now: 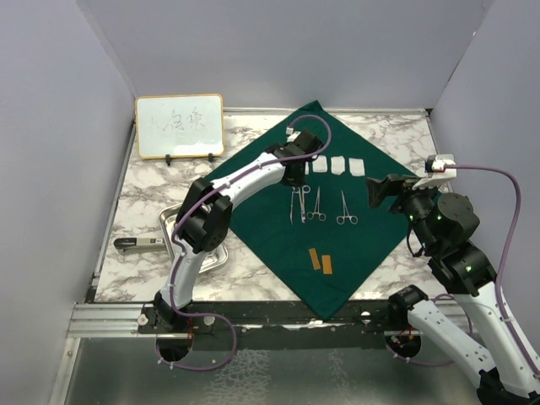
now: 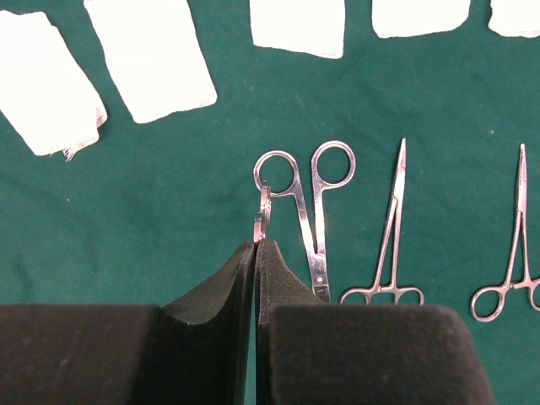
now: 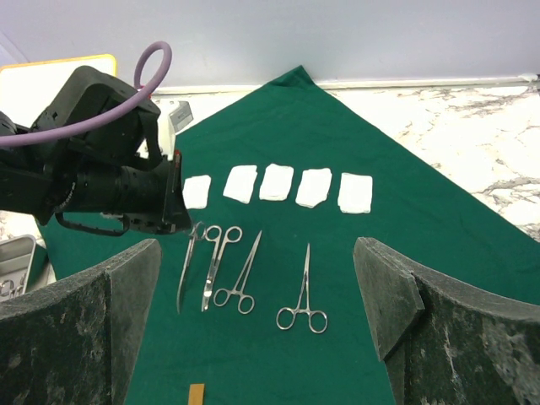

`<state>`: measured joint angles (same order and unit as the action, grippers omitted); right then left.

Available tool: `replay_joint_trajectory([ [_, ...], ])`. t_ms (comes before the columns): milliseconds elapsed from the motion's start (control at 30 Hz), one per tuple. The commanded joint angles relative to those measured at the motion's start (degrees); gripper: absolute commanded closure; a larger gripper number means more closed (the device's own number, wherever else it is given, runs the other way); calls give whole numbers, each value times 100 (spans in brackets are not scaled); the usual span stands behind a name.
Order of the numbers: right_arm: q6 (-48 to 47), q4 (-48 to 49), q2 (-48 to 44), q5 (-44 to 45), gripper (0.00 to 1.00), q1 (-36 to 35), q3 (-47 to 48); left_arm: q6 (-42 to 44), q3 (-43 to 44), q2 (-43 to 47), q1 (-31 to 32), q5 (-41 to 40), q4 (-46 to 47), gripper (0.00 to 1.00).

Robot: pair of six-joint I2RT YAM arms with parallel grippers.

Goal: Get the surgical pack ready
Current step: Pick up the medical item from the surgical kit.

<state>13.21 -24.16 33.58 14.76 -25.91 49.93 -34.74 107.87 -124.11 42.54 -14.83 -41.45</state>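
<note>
The pack looks about half laid out. The dark green drape (image 1: 278, 240) lies spread as a diamond on the marble surface (image 1: 143, 198), with five white gauze squares (image 3: 277, 182) in a row near its far corner. Below them lie scissors (image 2: 308, 211) and two ring-handled clamps (image 2: 392, 245). The left tool (image 2: 256, 246) is clenched on the ring of a fourth steel instrument (image 2: 263, 211), just beside the scissors. The right tool (image 1: 381, 192) hovers released, jaws wide, over the drape's right side. The steel tray (image 1: 215, 257) sits off the cloth to the left. Two tan strips (image 1: 319, 260) lie nearer the arms. Setting this piece down and folding the drape appear to remain.
</note>
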Motion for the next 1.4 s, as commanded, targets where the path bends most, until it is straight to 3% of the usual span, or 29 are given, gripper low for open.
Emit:
replay_joint_trajectory([
  [0, 15, 71, -3, 132, 0, -28, -59, 83, 23, -30, 42, -352, -210, 100],
  [400, 12, 47, -28, 144, 0, -28, -50, 50, 167, -437, 42, 15, -197, 100],
  [567, 11, 62, -29, 136, 0, -28, -59, 12, 130, -479, 38, 102, -167, 92],
  [1067, -1, 65, -13, 141, 0, -28, -53, 55, 93, -603, 43, -20, -166, 84],
  [1233, -11, 63, 5, 130, 0, -28, -51, 79, 87, -485, 38, -196, -163, 100],
  [1367, -3, 76, 6, 124, 0, -28, -54, 137, 23, -173, 41, -369, -164, 100],
])
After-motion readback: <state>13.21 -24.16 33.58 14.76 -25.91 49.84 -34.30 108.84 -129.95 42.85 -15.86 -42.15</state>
